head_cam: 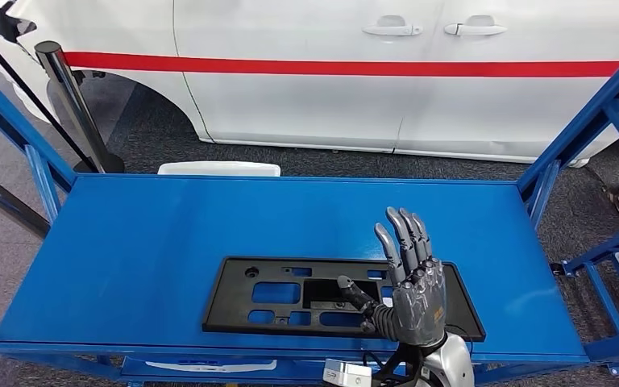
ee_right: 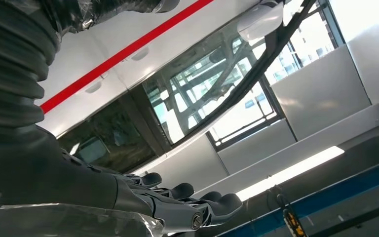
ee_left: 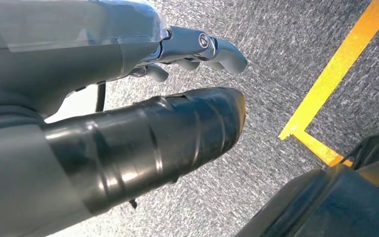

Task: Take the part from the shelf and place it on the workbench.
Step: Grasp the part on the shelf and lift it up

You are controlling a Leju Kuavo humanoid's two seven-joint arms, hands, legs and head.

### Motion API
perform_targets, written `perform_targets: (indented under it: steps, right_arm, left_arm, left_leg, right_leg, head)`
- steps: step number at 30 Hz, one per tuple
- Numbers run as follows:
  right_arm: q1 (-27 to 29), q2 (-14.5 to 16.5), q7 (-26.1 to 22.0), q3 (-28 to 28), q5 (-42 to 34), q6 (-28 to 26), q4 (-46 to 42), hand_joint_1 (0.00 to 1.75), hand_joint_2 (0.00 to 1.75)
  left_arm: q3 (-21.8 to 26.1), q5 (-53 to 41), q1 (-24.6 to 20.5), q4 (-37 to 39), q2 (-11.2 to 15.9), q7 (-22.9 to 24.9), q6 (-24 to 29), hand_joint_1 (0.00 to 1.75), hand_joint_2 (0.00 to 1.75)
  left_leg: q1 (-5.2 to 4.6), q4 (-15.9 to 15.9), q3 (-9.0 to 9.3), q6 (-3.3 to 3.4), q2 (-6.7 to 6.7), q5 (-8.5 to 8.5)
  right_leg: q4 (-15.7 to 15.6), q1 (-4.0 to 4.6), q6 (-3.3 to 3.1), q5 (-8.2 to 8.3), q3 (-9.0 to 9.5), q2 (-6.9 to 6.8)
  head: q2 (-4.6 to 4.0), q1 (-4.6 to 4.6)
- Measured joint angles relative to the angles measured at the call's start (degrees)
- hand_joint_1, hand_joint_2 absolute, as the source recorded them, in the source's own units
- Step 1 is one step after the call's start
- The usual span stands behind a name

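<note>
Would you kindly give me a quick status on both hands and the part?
Right hand open, raised above black plastic part. Part flat on blue shelf, not gripped. Left hand hanging over floor, holding nothing. Nothing in the way.

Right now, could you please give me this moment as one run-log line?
right hand: raised above black part, fingers apart, holding nothing | black part: flat on blue shelf | left hand: hanging over floor
</note>
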Motion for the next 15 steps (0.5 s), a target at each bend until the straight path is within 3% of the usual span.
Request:
perform_targets:
  steps: [10,15]
  right_arm:
    - [2.1,0.6,0.7,-3.2,-2.0,0.1,-1.9,0.00,1.75]
    - [-1.2,-4.6,5.9,1.9,-7.0,4.6,0.0,0.00,1.75]
  left_arm:
    - [0.0,0.1,0.1,0.0,0.0,0.0,0.0,0.00,0.00]
    - [0.0,-0.2,0.1,0.0,0.1,-0.3,-0.3,0.00,0.00]
  left_leg:
    - [0.00,0.0,0.00,0.00,0.00,0.00]
    - [-0.01,0.0,-0.01,0.00,0.02,0.00]
  right_leg:
    - [0.0,0.00,0.00,0.00,0.01,0.00]
    - [0.0,-0.03,0.01,0.01,0.04,0.02]
  head:
    - [0.00,-0.01]
    - [0.00,0.00]
